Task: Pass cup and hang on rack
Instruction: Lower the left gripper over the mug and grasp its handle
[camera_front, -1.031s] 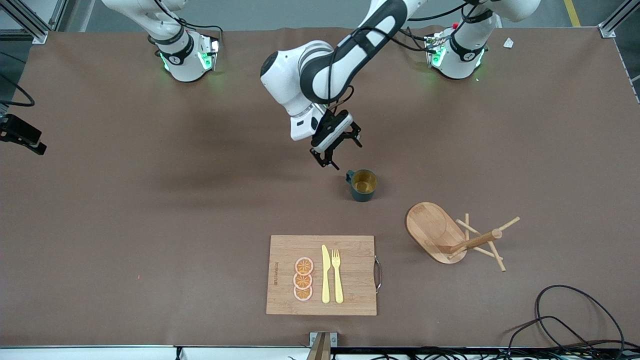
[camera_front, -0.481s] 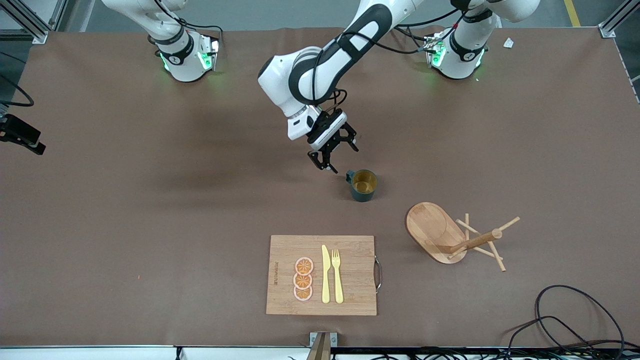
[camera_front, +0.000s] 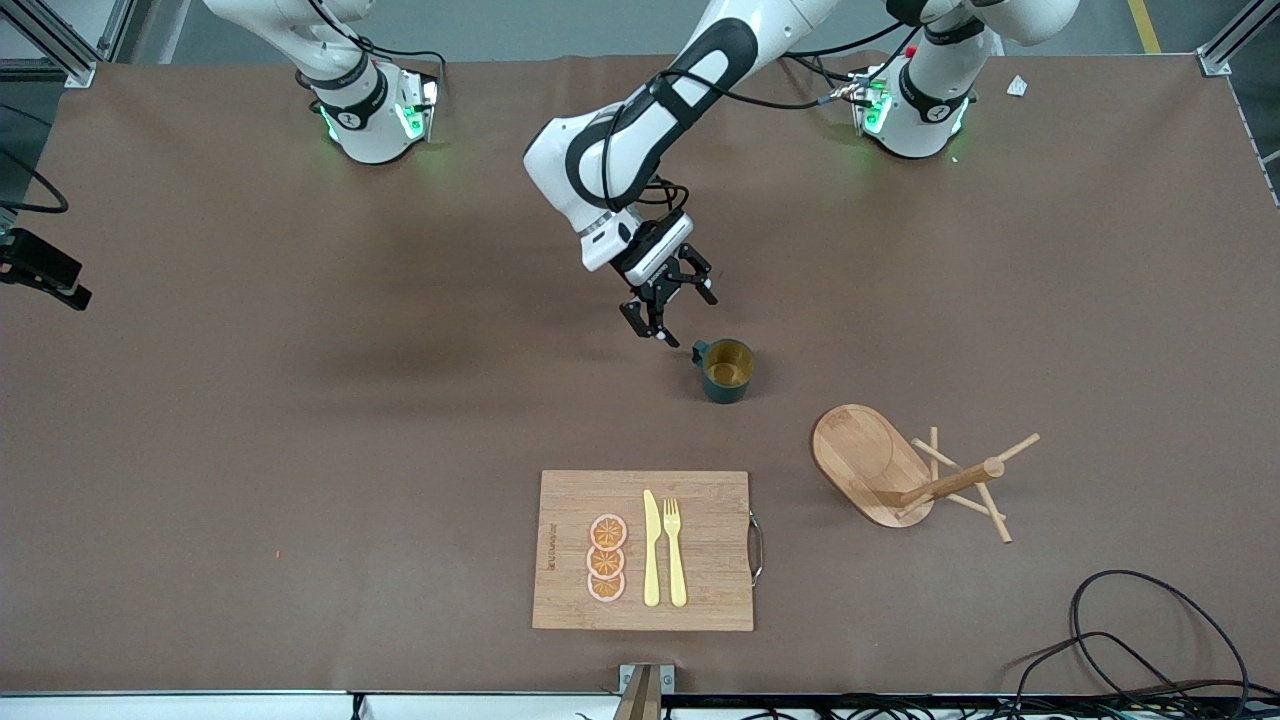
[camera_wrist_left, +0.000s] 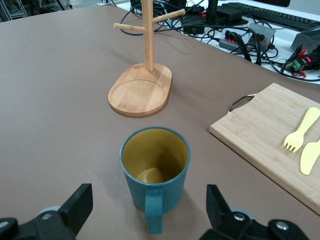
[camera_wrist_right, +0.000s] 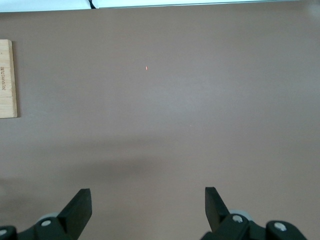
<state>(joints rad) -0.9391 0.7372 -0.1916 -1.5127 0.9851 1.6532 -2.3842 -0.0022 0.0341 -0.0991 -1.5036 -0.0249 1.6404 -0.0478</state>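
Note:
The teal-green cup (camera_front: 727, 368) stands upright on the brown table, its yellow-ochre inside showing and its handle turned toward my left gripper. My left gripper (camera_front: 678, 316) is open and empty, low over the table just beside the handle. In the left wrist view the cup (camera_wrist_left: 155, 167) sits just ahead of the open gripper (camera_wrist_left: 148, 202), with nothing touching it. The wooden rack (camera_front: 872, 462) stands nearer the front camera than the cup, toward the left arm's end, and also shows in the left wrist view (camera_wrist_left: 141, 86). My right gripper (camera_wrist_right: 148, 205) is open and empty over bare table, at the left edge of the front view.
A rectangular bamboo cutting board (camera_front: 570, 500) with orange slices, a yellow knife and a fork lies near the table's front edge. Its corner shows in the left wrist view (camera_wrist_left: 250, 125) and its edge in the right wrist view (camera_wrist_right: 7, 80). Black cables (camera_front: 1130, 640) lie at the front corner.
My left arm has lowered, bringing the open left gripper down beside the cup's handle. The cup and the rack have not moved.

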